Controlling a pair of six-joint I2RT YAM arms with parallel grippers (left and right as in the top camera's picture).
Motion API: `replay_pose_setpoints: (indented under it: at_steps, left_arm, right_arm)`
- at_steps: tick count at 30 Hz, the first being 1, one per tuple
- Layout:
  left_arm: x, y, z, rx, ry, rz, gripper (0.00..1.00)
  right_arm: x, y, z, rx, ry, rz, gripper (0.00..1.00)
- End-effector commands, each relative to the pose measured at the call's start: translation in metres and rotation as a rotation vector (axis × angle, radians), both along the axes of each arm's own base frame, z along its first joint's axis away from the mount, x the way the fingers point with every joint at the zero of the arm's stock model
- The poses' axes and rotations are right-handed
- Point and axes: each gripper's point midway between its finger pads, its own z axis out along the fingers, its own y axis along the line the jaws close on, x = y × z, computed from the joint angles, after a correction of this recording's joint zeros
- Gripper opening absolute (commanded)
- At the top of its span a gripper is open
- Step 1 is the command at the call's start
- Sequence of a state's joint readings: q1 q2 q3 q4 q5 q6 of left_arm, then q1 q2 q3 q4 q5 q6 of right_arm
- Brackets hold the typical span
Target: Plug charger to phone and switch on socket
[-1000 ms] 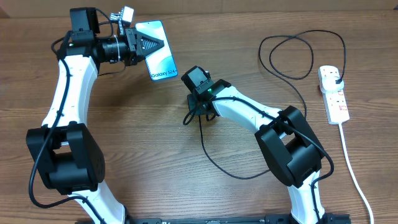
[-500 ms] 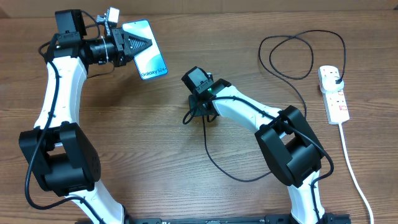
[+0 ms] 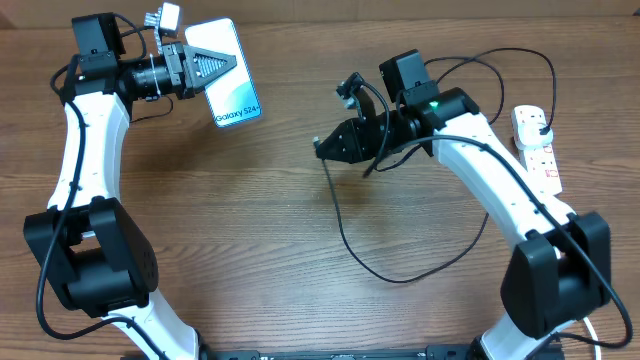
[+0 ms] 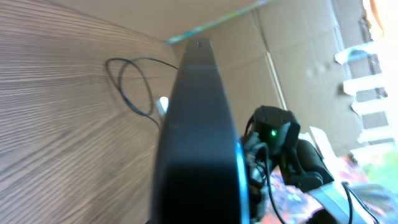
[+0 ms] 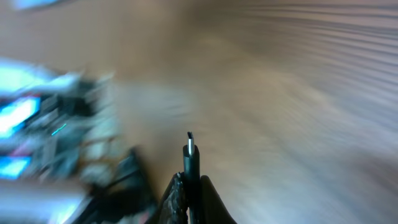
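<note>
My left gripper (image 3: pixel 205 66) is shut on the phone (image 3: pixel 232 88), held in the air at the back left, its teal screen facing up with "Galaxy S24" at the lower edge. In the left wrist view the phone's dark edge (image 4: pixel 198 137) fills the middle. My right gripper (image 3: pixel 326 146) is shut on the plug end of the charger (image 3: pixel 345 235), a thin black cable. The plug tip (image 5: pixel 189 147) sticks out between the fingers (image 5: pixel 191 185). The cable loops over the table to the white adapter (image 3: pixel 539 125) in the socket (image 3: pixel 536 153) at the right edge.
The thick white cord (image 3: pixel 568 270) runs from the socket down the right side toward the front edge. A cardboard wall (image 4: pixel 292 43) stands behind the table. The right wrist view is blurred.
My right gripper has lifted the plug end off the table. My left gripper has carried the phone further back and left.
</note>
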State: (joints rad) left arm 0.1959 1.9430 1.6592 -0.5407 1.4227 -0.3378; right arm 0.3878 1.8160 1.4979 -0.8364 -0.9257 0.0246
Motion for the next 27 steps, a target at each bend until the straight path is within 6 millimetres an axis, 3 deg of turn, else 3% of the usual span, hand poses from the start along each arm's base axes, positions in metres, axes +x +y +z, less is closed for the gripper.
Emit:
replay_pose_setpoints:
  at_steps: [1,5,7,11,16,20,27]
  left_arm:
    - [-0.024,-0.024,0.037,-0.052,-0.142,-0.125,0.04]
    - [-0.028,-0.052,0.034,-0.039,-0.121,-0.169,0.04]
    - [-0.023,-0.067,0.025,0.002,-0.057,-0.147,0.04]
    - [-0.009,-0.087,0.032,0.009,0.009,-0.108,0.04]
    - [0.005,-0.091,0.054,-0.027,0.002,-0.067,0.04]
    - [0.007,-0.091,0.06,-0.059,0.065,-0.054,0.04]
    - [-0.007,-0.094,0.065,-0.099,0.152,-0.134,0.04]
  right_arm:
    - [-0.034,0.017,0.045,0.312,-0.039,0.235,0.04]
    - [-0.039,0.02,0.049,0.336,-0.032,0.255,0.04]
    - [-0.044,0.022,0.06,0.397,-0.019,0.282,0.04]
    - [-0.03,0.021,0.067,0.404,0.032,0.23,0.04]
    - [-0.015,0.023,0.077,0.413,0.072,0.186,0.04]
    - [-0.004,0.022,0.085,0.425,0.077,0.154,0.04]
    - [0.011,0.015,0.091,0.436,0.044,0.12,0.04]
